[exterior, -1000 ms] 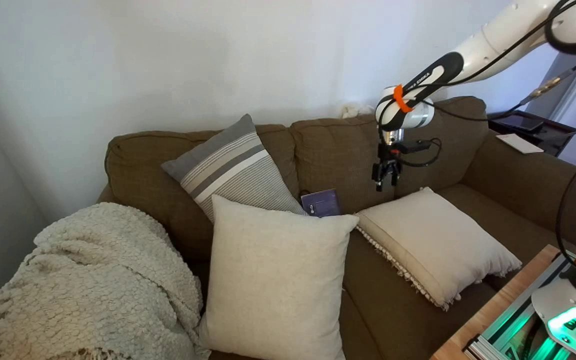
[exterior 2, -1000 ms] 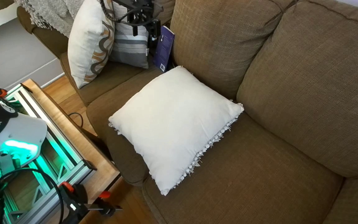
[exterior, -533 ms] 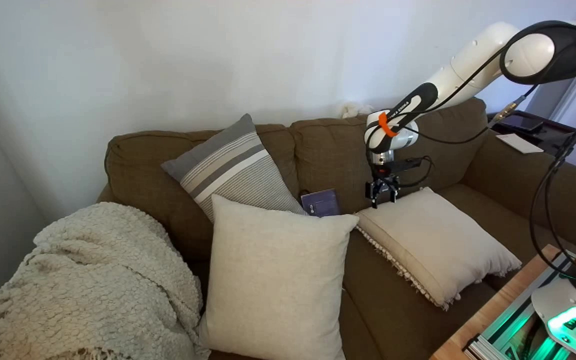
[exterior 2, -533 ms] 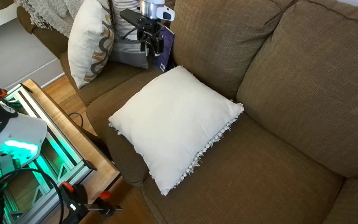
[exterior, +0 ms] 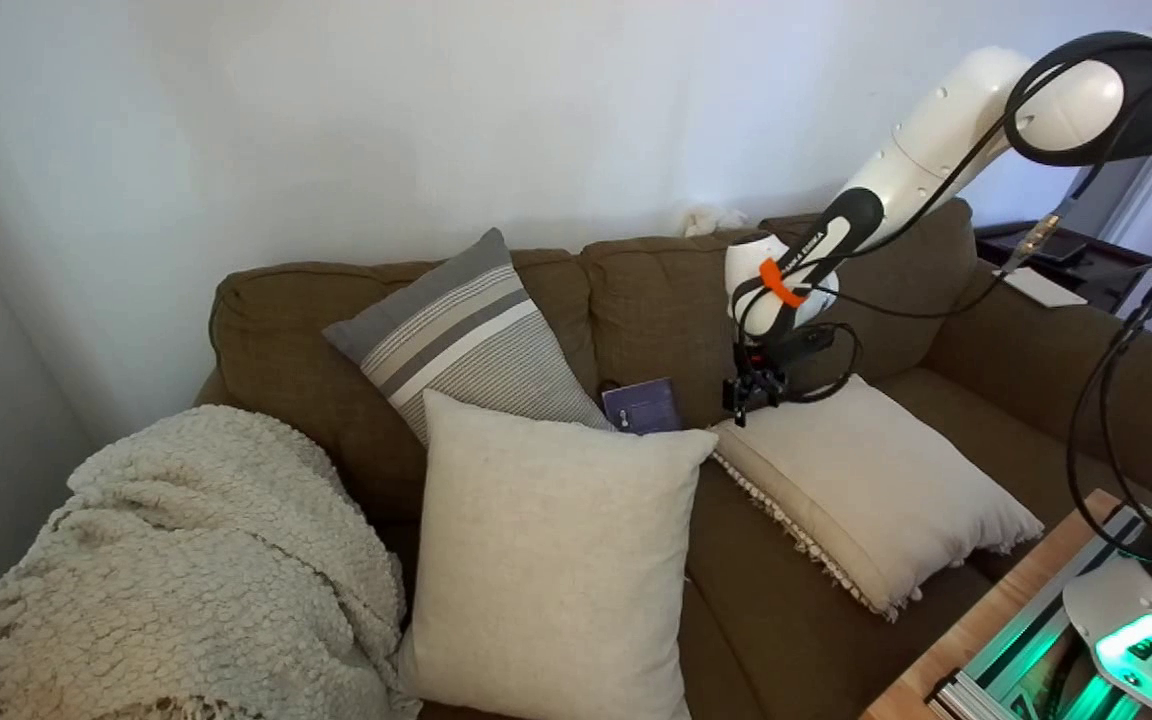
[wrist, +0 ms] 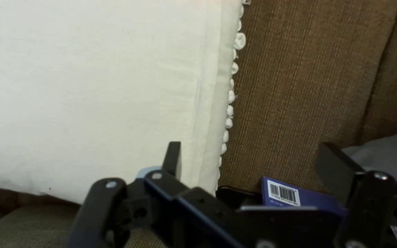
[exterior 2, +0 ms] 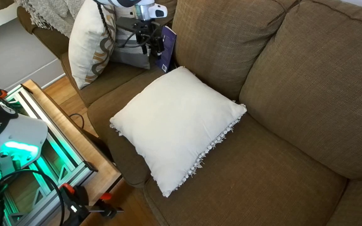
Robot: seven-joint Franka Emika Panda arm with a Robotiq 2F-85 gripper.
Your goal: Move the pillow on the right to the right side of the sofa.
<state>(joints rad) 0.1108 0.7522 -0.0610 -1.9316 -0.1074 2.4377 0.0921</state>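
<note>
The cream pillow with fringed edges [exterior: 876, 480] lies flat on the seat of the olive-brown sofa [exterior: 996, 420]. It also shows in an exterior view [exterior 2: 181, 128] and fills the left of the wrist view [wrist: 98, 86]. My gripper [exterior: 758, 408] is open and empty, near the pillow's back corner beside the book, pointing down. In the wrist view the gripper [wrist: 251, 148] straddles the pillow's fringed edge: one finger [wrist: 173, 158] appears over the pillow, the other over the sofa side. I cannot tell whether a fingertip touches the pillow.
A purple book [exterior: 643, 405] leans on the sofa back beside the gripper. A grey striped pillow [exterior: 476, 330] and a large plain cream pillow [exterior: 556, 560] stand to its left. A fluffy blanket [exterior: 206, 560] covers the sofa's left arm. The robot's wooden table [exterior 2: 102, 169] stands in front.
My gripper has come down and slightly left in an exterior view, toward the pillow's back corner; in the last half second it moved only a little. The pillow has not moved.
</note>
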